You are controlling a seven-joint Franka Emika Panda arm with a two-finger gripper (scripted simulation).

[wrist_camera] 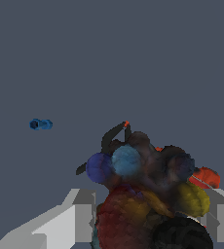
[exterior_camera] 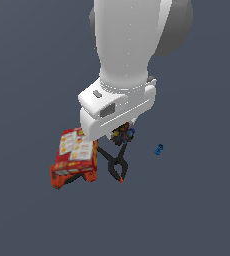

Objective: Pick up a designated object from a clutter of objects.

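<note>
Wrist view first, from near to far: the dark lumpy object [wrist_camera: 148, 194] filled the space between the two grey fingers [wrist_camera: 80, 214] of our gripper [wrist_camera: 150, 219]. Its surface was blackish with red, yellow and blue bumps. The fingers stood on both sides of it, closed in to about its width and seemingly touching it, so we judged that the gripper held it. Behind it we saw part of the black spring clamp [wrist_camera: 111, 136], with its small orange tip, and an orange-red piece [wrist_camera: 206, 176] at the side. Farther away one tiny blue piece [wrist_camera: 41, 124] lay alone, well apart, with open floor all around it.

From the exterior view, the gripper [exterior_camera: 123, 134] hung under the white arm [exterior_camera: 132, 55], and the dark lumpy object [exterior_camera: 122, 134] was just below the hand, above the black spring clamp [exterior_camera: 118, 162]. Just beside the clamp, on the exterior view's left, stood one red printed carton [exterior_camera: 77, 152], leaning on one orange item [exterior_camera: 62, 179]. The tiny blue piece [exterior_camera: 158, 149] was on the exterior view's right, apart from all others. Wide bare floor [exterior_camera: 197, 210] surrounded the group on every side; no edge of it was visible.

We counted one of each thing.
</note>
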